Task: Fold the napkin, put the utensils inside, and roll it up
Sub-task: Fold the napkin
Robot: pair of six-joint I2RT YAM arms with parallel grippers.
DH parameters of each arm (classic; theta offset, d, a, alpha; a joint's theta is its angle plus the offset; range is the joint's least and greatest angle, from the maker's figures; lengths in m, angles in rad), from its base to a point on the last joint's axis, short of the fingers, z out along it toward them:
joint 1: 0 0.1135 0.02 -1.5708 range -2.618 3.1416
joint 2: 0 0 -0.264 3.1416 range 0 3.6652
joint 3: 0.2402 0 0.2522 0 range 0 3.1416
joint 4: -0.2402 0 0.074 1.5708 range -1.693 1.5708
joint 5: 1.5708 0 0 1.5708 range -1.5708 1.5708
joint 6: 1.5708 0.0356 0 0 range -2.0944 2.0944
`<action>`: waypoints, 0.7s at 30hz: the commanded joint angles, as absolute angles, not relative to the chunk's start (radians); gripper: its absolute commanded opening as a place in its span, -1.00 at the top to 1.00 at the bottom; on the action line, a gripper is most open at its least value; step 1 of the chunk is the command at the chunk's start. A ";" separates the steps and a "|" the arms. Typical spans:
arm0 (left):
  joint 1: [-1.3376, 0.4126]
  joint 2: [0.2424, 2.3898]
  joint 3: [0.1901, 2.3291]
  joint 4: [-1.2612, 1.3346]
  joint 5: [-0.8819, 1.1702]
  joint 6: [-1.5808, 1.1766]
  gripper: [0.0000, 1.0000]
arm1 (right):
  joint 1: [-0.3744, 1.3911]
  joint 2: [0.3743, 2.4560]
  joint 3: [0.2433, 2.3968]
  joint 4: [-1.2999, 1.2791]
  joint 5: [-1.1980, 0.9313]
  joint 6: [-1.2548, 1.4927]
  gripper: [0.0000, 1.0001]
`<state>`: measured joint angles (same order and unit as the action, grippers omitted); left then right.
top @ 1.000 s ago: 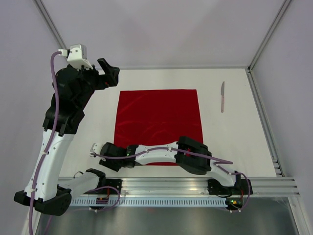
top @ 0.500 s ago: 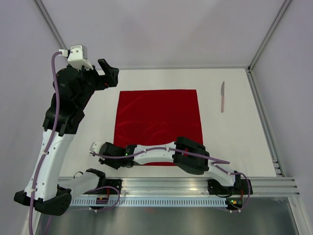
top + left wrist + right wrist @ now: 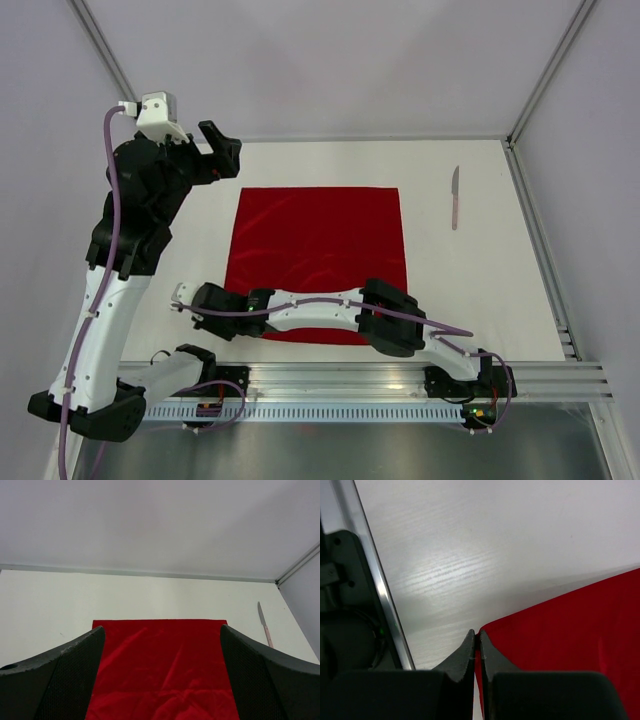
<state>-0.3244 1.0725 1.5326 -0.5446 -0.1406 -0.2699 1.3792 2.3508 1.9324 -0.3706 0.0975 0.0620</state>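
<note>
The deep-red napkin (image 3: pixel 320 250) lies flat in the middle of the table, faintly creased. My right gripper (image 3: pixel 222 305) reaches across its near edge and is shut on the near-left corner; in the right wrist view the fingertips (image 3: pixel 477 637) pinch the red cloth (image 3: pixel 570 630) between them. My left gripper (image 3: pixel 222 145) hangs high over the far-left of the table, open and holding nothing, and the left wrist view looks down past its tips (image 3: pixel 160 680) onto the napkin (image 3: pixel 160 665). One utensil, a knife (image 3: pixel 455 197), lies at the far right, apart from the cloth.
The metal rail (image 3: pixel 400 378) carrying both arm bases runs along the table's near edge and shows at the left of the right wrist view (image 3: pixel 385 605). Frame posts and walls close in the table's sides. The knife (image 3: pixel 265 627) lies near the right wall.
My right gripper has closed onto the napkin's near-left corner and moved left, dragging the cloth slightly leftward. The left arm has not moved.
</note>
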 commanded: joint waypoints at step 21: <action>-0.324 1.051 1.571 -0.528 -0.178 -0.232 -0.99 | 1.226 2.151 1.971 -0.434 0.186 -0.044 0.99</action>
<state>-0.3244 1.0565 1.5326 -0.5442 -0.1673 -0.2695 1.2598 2.2704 2.0060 -0.4381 0.1303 -0.0006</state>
